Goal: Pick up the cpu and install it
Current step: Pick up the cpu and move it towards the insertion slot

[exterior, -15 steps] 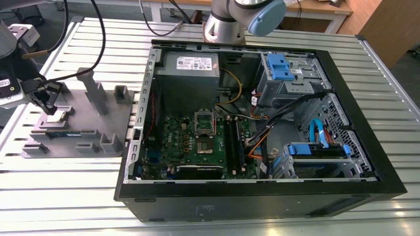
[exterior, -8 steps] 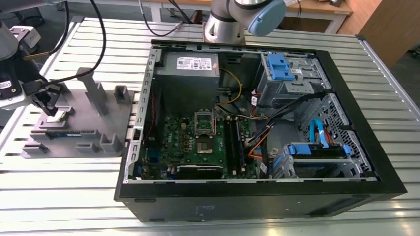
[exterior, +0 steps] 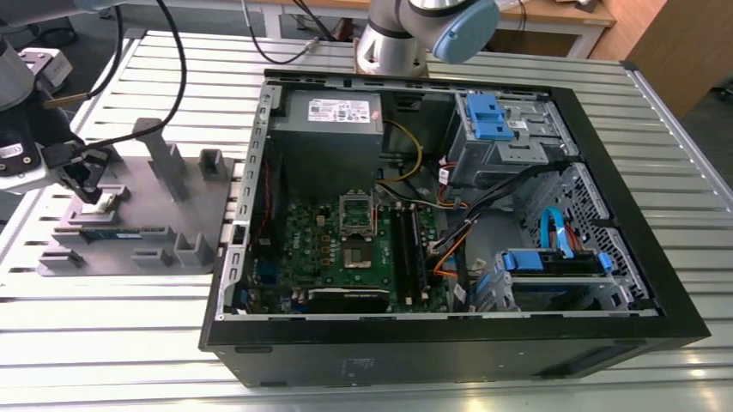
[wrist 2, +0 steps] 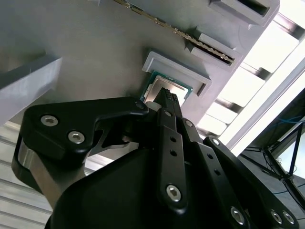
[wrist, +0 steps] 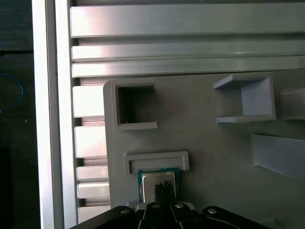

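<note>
The cpu lies flat in its shallow seat on the gray tray, which rests on the slatted table near the table's edge at the exterior view's left. The chip is on the side of the tray closest to that edge. Low raised lips border the seat on two opposite sides, most likely to keep the chip square and in a known spot for pickup. The hand points down at the chip, its tip at or just above the shiny top in both wrist views. It is pressed together and not pinching the chip. Around the seat the tray carries an open box-shaped pocket, some upright gray posts and a long memory stick lying just beside the chip's place. All of these crowd the hand, though none looks to be touching it. The open computer case sits well apart, toward the middle of the table. Its green board lies flat inside, and the socket frame stands on that board. Bundled cables run close beside the socket, and the case walls rise around it, so the way in looks to be from above.
</note>
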Tool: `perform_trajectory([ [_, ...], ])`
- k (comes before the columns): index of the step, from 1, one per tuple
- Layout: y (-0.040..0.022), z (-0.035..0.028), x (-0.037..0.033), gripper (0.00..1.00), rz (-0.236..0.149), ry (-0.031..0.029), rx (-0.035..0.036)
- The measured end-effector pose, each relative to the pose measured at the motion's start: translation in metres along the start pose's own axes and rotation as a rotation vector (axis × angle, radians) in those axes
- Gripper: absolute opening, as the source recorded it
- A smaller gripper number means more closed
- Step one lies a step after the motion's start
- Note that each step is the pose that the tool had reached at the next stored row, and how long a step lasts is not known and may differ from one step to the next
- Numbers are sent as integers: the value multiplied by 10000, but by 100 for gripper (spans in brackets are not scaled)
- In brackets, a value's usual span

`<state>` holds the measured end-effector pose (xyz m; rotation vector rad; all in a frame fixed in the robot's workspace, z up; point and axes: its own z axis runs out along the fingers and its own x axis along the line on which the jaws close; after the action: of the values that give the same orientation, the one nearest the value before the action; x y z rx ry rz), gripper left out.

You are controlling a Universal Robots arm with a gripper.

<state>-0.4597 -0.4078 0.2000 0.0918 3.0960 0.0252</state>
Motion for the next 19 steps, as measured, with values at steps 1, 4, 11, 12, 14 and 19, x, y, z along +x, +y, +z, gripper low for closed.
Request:
perform_trajectory([
  [1,0,1,0,11,-31,2,-1],
  [4,0,3,0,11,-60,2,-2],
  [11,-1,34,1,11,-106,3,-6],
  [12,-1,35,1,11,-113,3,-6],
  [14,-1,36,1,11,-117,4,-6],
  [19,-1,37,1,17,-121,2,-8],
])
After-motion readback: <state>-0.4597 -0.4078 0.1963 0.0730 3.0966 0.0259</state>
